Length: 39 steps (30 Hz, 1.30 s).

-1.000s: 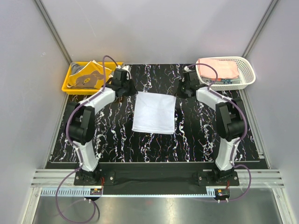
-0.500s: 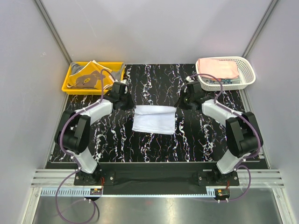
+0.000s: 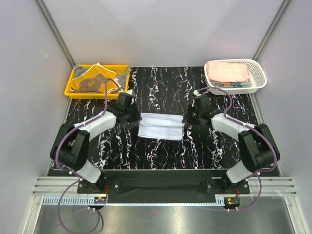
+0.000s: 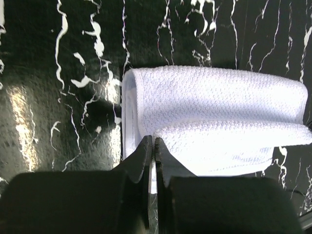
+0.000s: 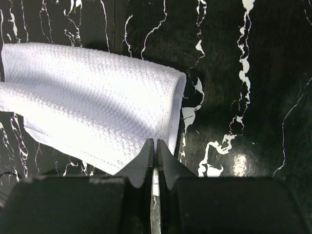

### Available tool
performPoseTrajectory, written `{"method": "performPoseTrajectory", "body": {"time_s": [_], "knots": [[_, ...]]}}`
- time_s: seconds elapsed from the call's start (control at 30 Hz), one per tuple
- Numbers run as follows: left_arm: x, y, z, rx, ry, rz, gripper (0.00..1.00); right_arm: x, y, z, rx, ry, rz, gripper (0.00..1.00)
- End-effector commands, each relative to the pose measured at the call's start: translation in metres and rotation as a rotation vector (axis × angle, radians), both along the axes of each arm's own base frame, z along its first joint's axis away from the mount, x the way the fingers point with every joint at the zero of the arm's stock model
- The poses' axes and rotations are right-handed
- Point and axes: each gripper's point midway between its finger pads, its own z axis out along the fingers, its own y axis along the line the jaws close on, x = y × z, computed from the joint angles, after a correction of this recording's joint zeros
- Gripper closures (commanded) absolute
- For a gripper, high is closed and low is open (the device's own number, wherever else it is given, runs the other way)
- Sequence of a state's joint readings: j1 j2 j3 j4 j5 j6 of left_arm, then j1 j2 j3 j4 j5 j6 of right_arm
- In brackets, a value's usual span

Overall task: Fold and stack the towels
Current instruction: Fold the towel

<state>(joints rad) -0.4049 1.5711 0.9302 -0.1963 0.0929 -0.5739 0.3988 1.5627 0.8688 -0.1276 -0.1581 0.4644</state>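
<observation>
Left gripper (image 3: 136, 118): clenched on the left end of a pale blue towel (image 3: 161, 126), fingertips pressed together with the upper cloth layer pinched between them. Right gripper (image 3: 185, 120): likewise clamped, gripping the right end of the same towel at the corner of its top layer. Towel itself: lying mid-worktop (image 3: 161, 83) between the two grippers, doubled over into a band running left to right, rounded fold along the far side, a strip of the lower layer showing along the near side. Weave waffle-like, seen close in both wrist views. Worktop surface: black with white marble-like veins. Far left corner: yellow tray (image 3: 69, 88) holding a loose heap of orange and grey towels (image 3: 91, 79), well apart from the folded one. Far right corner: white lattice basket (image 3: 262, 74) with a pink towel (image 3: 226, 71) on top and something darker just visible beneath it, also well apart. Both arms angled inward from the near edge toward the middle.
</observation>
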Motion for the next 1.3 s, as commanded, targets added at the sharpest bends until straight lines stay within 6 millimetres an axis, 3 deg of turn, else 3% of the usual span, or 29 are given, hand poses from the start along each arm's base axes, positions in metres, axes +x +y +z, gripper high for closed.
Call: {"method": "performPoseTrajectory", "body": {"time_s": [0.0, 0.33, 0.77, 1.03, 1.1, 1.27], "knots": [[-0.002, 0.006, 0.008, 0.015, -0.041, 0.024, 1.0, 0.004, 0.004, 0.019, 0.026, -0.072, -0.012, 0.94], [-0.016, 0.012, 0.022, 0.022, -0.077, 0.009, 1.0, -0.007, 0.005, 0.02, 0.033, -0.069, -0.007, 0.94], [-0.04, 0.007, -0.01, 0.028, -0.014, -0.034, 1.0, -0.022, 0.008, -0.004, 0.048, -0.022, -0.004, 0.88], [-0.048, 0.007, -0.006, 0.026, -0.005, -0.052, 0.84, -0.031, 0.006, 0.003, 0.053, -0.029, 0.0, 0.69], [-0.05, 0.008, 0.003, 0.031, -0.013, -0.056, 0.76, -0.032, 0.002, 0.009, 0.043, -0.04, -0.008, 0.67], [-0.054, 0.016, 0.029, 0.055, -0.043, -0.054, 0.7, -0.032, -0.002, 0.026, 0.027, -0.051, -0.024, 0.66]]}}
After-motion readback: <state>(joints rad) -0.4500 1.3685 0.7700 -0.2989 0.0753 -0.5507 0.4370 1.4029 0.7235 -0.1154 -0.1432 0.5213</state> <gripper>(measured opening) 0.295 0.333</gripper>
